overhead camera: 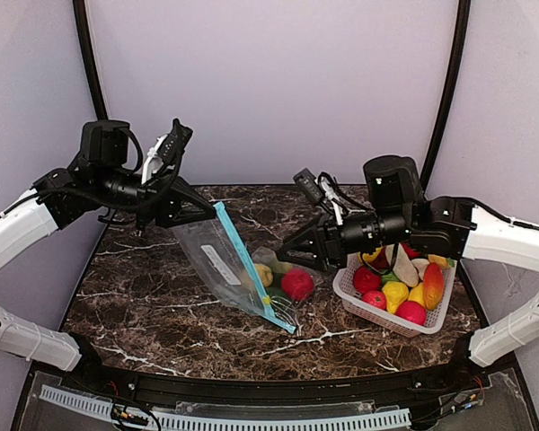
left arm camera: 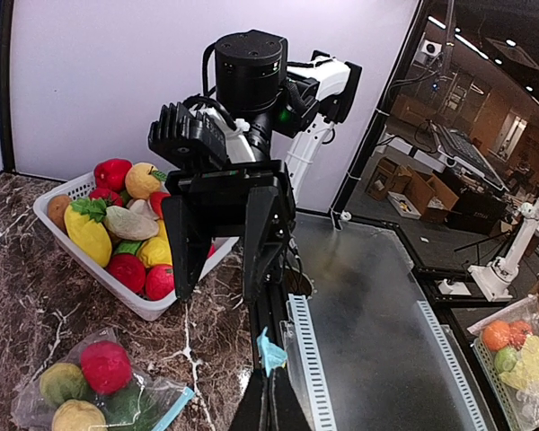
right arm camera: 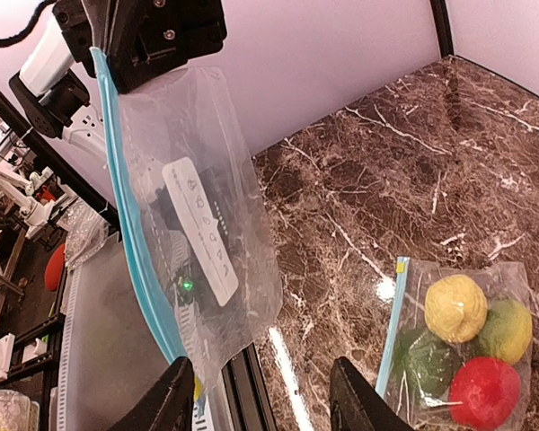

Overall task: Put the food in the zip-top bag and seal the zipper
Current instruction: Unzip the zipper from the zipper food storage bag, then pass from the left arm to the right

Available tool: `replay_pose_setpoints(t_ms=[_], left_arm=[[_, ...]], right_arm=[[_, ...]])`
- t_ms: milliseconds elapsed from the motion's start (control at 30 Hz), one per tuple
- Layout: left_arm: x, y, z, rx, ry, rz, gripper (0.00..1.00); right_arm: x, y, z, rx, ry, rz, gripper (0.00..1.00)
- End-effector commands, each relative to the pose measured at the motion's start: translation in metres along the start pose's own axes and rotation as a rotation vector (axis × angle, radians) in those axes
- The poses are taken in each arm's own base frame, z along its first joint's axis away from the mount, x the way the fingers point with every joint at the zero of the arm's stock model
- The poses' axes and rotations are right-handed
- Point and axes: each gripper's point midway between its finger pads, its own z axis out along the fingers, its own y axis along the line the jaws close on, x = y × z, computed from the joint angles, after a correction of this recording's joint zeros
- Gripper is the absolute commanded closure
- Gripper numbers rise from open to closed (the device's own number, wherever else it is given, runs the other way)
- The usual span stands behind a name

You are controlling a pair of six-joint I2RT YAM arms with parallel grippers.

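Note:
My left gripper (overhead camera: 210, 207) is raised over the table's left half and is shut on the top corner of an empty zip-top bag (overhead camera: 217, 260). Its blue zipper edge (overhead camera: 251, 269) slants down in the air above the marble. In the left wrist view the shut fingertips (left arm camera: 271, 375) pinch a bit of blue zipper (left arm camera: 271, 348). My right gripper (overhead camera: 290, 250) hangs open beside that bag, its two fingers (right arm camera: 166, 400) spread with nothing between them. A second bag (right arm camera: 467, 346) lies on the table with red, yellow and green food inside. More food (overhead camera: 393, 292) fills the white basket (overhead camera: 349, 289).
The basket (left arm camera: 67, 193) stands at the table's right side under my right arm. The filled bag (overhead camera: 287, 277) lies mid-table just behind the hanging bag's lower end. A white slotted rail (overhead camera: 225, 419) runs along the near edge.

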Motion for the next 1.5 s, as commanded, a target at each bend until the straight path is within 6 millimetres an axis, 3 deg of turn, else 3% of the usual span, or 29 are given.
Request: replay_pose_setpoints(t_ms=[0, 333, 900, 1467], left_arm=[[0.005, -0.012, -0.003, 0.051, 0.005, -0.011, 0.99], [0.007, -0.01, -0.002, 0.052, 0.006, -0.017, 0.99], [0.008, -0.008, -0.002, 0.039, 0.01, -0.016, 0.99], [0.005, -0.009, -0.002, 0.04, 0.003, -0.012, 0.99]], right_arm=[[-0.011, 0.012, 0.017, -0.023, -0.035, -0.07, 0.52], [-0.007, 0.033, 0.036, -0.103, 0.0, -0.11, 0.59], [-0.013, 0.046, 0.026, -0.158, -0.045, -0.129, 0.6], [0.0, 0.041, 0.04, -0.17, 0.008, -0.105, 0.64]])
